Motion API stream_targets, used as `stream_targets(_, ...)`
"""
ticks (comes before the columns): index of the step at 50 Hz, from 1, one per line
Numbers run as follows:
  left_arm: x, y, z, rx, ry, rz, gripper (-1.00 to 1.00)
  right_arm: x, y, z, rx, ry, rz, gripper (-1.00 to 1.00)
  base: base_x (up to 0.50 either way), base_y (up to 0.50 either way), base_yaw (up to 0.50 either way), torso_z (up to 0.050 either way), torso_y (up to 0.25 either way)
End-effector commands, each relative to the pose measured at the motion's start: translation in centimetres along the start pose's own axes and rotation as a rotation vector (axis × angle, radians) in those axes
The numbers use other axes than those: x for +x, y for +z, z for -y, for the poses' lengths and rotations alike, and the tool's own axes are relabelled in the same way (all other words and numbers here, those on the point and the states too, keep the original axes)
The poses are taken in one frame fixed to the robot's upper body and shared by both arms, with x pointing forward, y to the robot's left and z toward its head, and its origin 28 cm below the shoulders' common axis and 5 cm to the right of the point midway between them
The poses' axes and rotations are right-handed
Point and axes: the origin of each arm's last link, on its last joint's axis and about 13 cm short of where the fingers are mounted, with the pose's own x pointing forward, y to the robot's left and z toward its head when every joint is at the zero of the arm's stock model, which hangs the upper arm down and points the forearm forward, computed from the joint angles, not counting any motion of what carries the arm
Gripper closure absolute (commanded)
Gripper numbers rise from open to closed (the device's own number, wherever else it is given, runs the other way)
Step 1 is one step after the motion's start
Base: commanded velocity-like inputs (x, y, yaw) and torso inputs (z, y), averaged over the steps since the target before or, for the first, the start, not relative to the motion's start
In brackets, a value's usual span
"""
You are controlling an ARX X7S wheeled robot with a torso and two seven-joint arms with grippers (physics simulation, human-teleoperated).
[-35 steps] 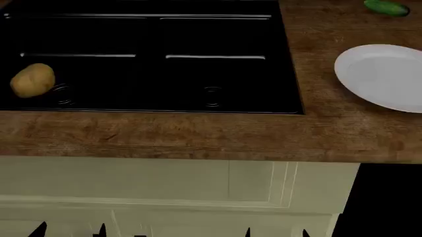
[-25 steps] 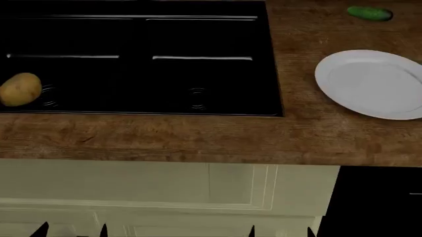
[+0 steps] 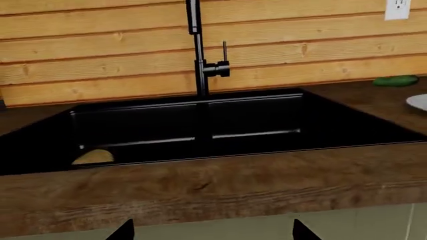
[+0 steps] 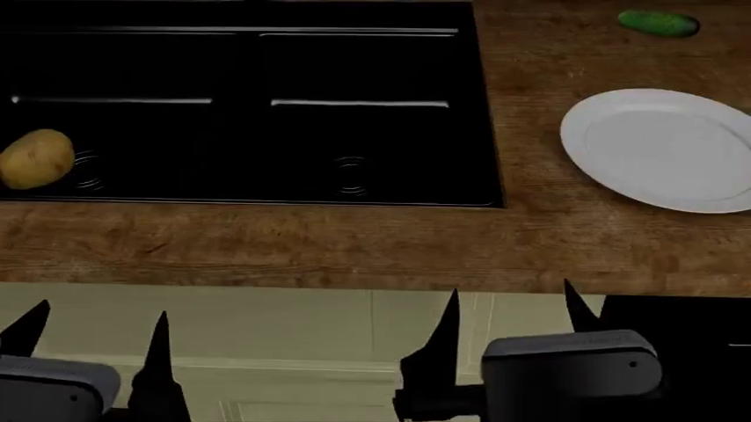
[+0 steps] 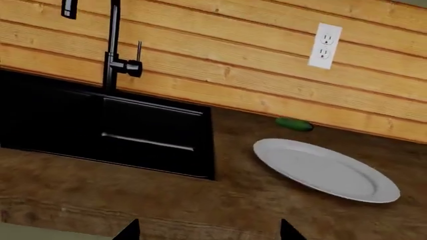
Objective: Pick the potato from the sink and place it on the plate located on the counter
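Both grippers have risen into the head view since half a second ago, when only their finger tips showed at the bottom edge: the left gripper (image 4: 94, 338) and right gripper (image 4: 511, 316) now hang in front of the cream cabinet front (image 4: 294, 321) below the worktop (image 4: 352, 246), fingers spread and empty, the left body cut off by the frame. Nothing else has shifted: the potato (image 4: 35, 158) lies in the left basin of the sink (image 4: 352, 53) beside a drain, mostly hidden behind the worktop edge in the left wrist view (image 3: 93, 157). Well apart, the plate (image 4: 657, 149) sits on the worktop, its right rim cut off, with a green cucumber (image 4: 657, 23) beyond it.
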Motion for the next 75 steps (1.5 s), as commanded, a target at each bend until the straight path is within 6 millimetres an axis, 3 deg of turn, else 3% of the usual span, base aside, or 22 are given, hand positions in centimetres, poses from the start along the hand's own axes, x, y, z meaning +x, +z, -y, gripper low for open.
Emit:
stream_targets(1, 0.4, 4.7, -0.6, 0.052, -0.001, 0.087, -1.0, 1.1, 4.1, 0.8, -0.023, -0.007, 0.057, -1.0, 0.0, 0.0, 0.0, 0.0, 0.0)
stream_targets(6, 0.9, 6.2, -1.4, 0.035, 0.01, 0.127, -1.0, 2.0, 5.6, 1.0, -0.074, -0.021, 0.097, -1.0, 0.0, 0.0, 0.0, 0.0, 0.0)
stream_targets(16, 1.1, 6.4, -1.2, 0.039, -0.001, 0.136, -1.0, 2.0, 6.7, 1.4, -0.034, -0.007, 0.13, -1.0, 0.0, 0.0, 0.0, 0.0, 0.0)
stream_targets(44, 0.9, 6.5, -1.1, 0.057, -0.003, 0.137, -1.0, 1.9, 6.7, 1.4, -0.049, -0.014, 0.146, -1.0, 0.0, 0.01, 0.0, 0.0, 0.0)
stream_targets(75, 0.7, 6.8, -0.9, 0.056, -0.007, 0.154, -1.0, 1.5, 7.1, 1.8, -0.053, -0.038, 0.161, -1.0, 0.0, 0.5, 0.0, 0.0, 0.0)
